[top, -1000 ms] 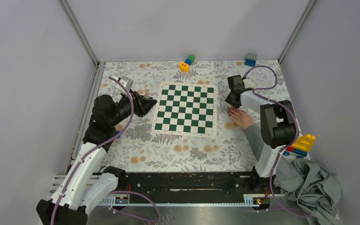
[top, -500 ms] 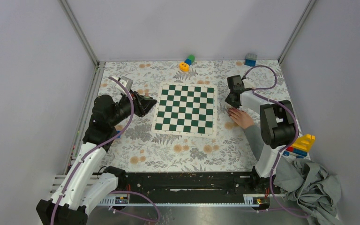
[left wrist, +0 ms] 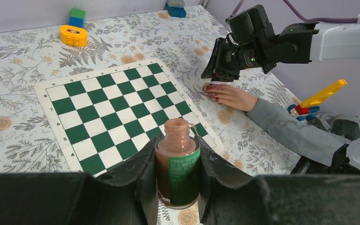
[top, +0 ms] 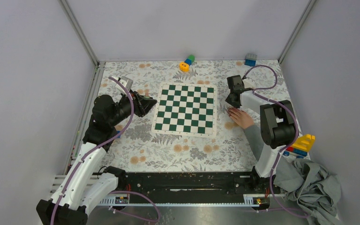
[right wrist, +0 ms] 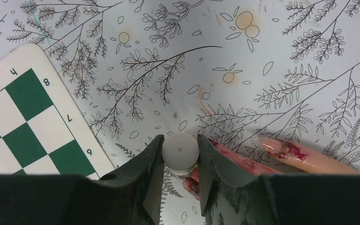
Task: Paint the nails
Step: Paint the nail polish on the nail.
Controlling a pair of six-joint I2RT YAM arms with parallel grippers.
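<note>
A light-skinned hand [top: 242,118] in a grey sleeve lies palm down on the floral cloth, right of the chessboard [top: 185,108]. Its nails [left wrist: 212,92] are reddish-pink, and red smears cover the fingers [right wrist: 286,151] in the right wrist view. My right gripper [top: 231,101] hovers over the fingertips, shut on a round white brush cap [right wrist: 180,151]; the brush below it is hidden. My left gripper [top: 147,102] stays left of the board, shut on an uncapped bottle of pinkish-brown nail polish [left wrist: 178,164] with a green label, held upright.
A yellow, blue and green toy block stack [top: 186,62] and a blue block [top: 250,59] sit near the back wall. Yellow, red and blue blocks [top: 301,144] and a crumpled grey cloth [top: 309,187] lie at the right front. Walls enclose three sides.
</note>
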